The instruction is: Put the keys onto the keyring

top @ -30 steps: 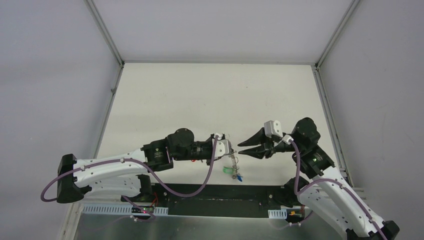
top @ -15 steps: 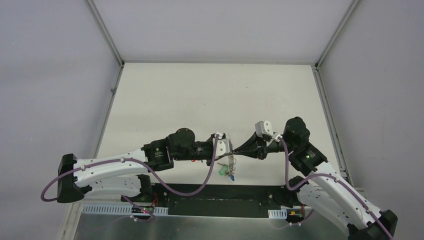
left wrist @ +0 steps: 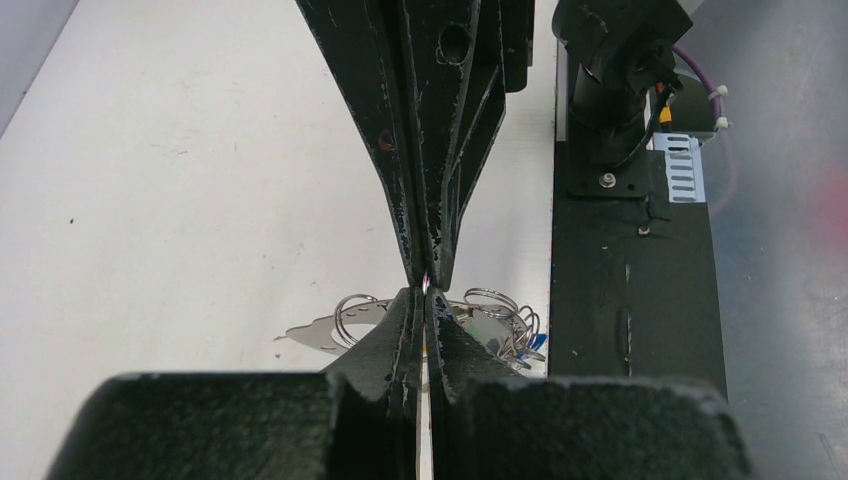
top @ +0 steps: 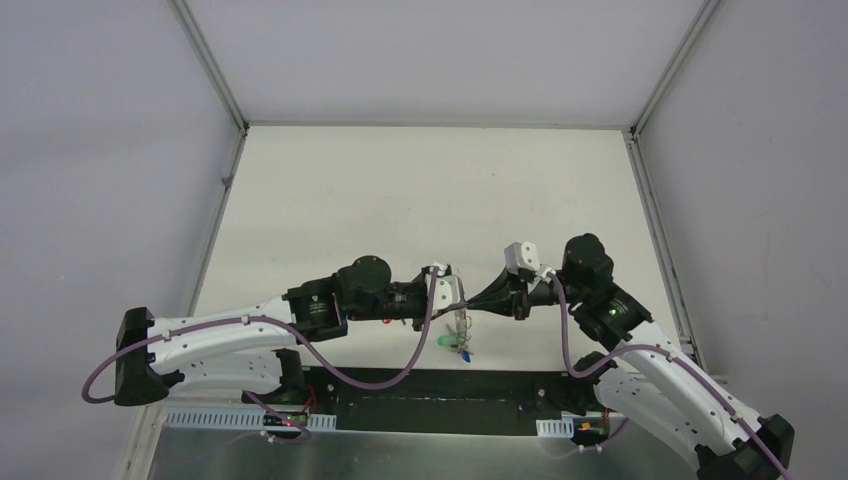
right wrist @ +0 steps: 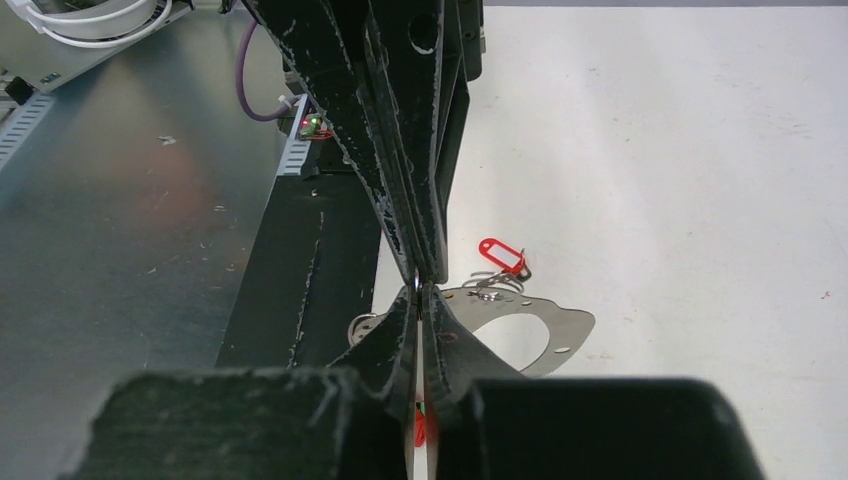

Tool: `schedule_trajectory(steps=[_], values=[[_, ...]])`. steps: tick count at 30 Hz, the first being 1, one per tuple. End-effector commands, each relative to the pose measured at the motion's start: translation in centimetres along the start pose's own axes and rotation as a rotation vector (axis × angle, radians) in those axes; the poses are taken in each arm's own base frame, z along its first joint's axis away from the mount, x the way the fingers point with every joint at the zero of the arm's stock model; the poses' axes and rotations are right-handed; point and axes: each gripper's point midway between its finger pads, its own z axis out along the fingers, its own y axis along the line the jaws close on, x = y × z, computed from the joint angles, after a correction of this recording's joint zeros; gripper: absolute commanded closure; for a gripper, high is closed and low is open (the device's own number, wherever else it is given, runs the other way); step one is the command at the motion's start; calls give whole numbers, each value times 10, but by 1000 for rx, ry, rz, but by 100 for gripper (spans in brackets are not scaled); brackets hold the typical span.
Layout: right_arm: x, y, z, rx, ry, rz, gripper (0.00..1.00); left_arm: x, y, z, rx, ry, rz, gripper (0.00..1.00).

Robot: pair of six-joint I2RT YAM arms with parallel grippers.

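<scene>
The keyring (top: 461,322) is being seen only as a thin trace running down from the point where the two claws are meeting, near the front edge of the table (top: 420,190). It is being held at its top by the left gripper (top: 462,304), whose fingers are being pressed flat together on the wire.

The keys (top: 458,342) are being carried in a small bunch just below that pinch point. A green head and a blue head are being made out from above. In the left wrist view, small wire loops (left wrist: 490,300) and the blue head are being shown under the fingertips. In the right wrist view, a flat silvery plate (right wrist: 545,335) with a round hole is being shown under the fingertips, and a red head is lying apart on the table beyond it. Whether the bunch is touching the table or hanging free is not being resolved.

The right gripper (top: 478,302) is being brought tip to tip against the left one, its fingers drawn together to a hairline slit (what they are nipping, if anything, cannot be told). Both arms are being stretched inward from their bases along the black base strip (top: 430,385).
</scene>
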Motion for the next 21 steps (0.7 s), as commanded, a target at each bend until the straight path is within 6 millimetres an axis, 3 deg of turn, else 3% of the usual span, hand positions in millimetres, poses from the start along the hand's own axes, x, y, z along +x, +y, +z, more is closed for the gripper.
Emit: schedule_trajectory(steps=[1,6,11,13,21], values=[[-8,-6,-1,34,-5,-41,100,-50,3,-4,-7,-144,15,100],[-10,-4,-2,30,-11,-41,100,-48,6,-6,-25,-140,17,100],[-14,-3,-5,46,-24,-60,100,-40,12,-15,-71,-118,16,65],[-17,-2,-5,52,-32,-67,100,-37,15,-20,-92,-117,19,59],[-24,2,-5,27,-53,-76,100,-31,7,-17,-56,-131,24,70]])
